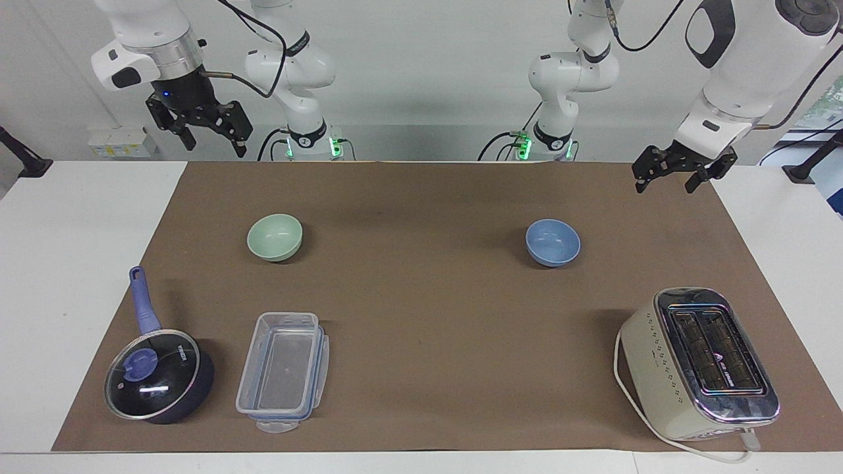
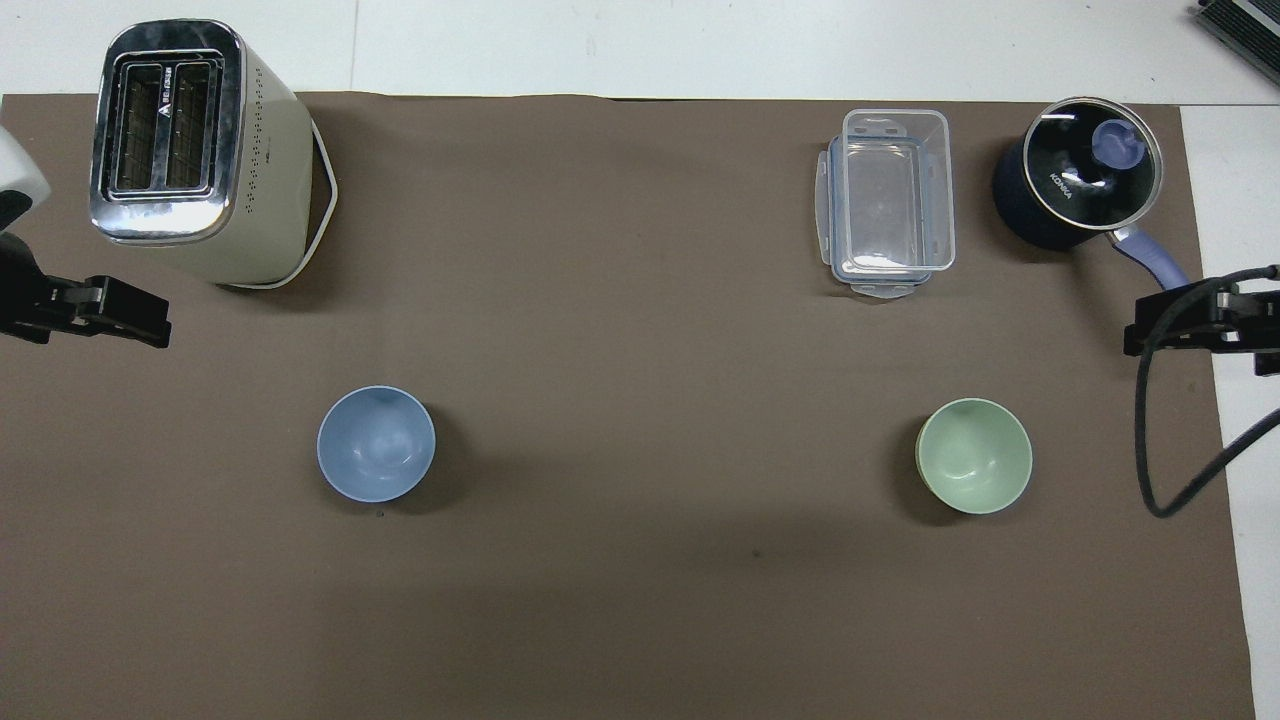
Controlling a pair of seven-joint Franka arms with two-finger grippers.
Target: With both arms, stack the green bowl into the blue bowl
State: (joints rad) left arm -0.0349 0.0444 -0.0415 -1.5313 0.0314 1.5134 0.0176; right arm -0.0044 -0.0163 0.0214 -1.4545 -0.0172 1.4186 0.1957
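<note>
The green bowl [image 1: 274, 237] [image 2: 975, 455] sits upright and empty on the brown mat toward the right arm's end of the table. The blue bowl [image 1: 552, 242] [image 2: 376, 443] sits upright and empty toward the left arm's end, well apart from the green one. My right gripper [image 1: 216, 148] [image 2: 1195, 325] hangs open and empty, high over the mat's edge at its own end. My left gripper [image 1: 663, 188] [image 2: 90, 312] hangs open and empty over the mat's edge at its end. Neither gripper touches a bowl.
A cream toaster [image 1: 701, 362] [image 2: 200, 150] stands farther from the robots than the blue bowl. A clear plastic container [image 1: 283, 372] [image 2: 890, 200] and a dark lidded saucepan with a blue handle [image 1: 158, 375] [image 2: 1075, 175] stand farther out than the green bowl.
</note>
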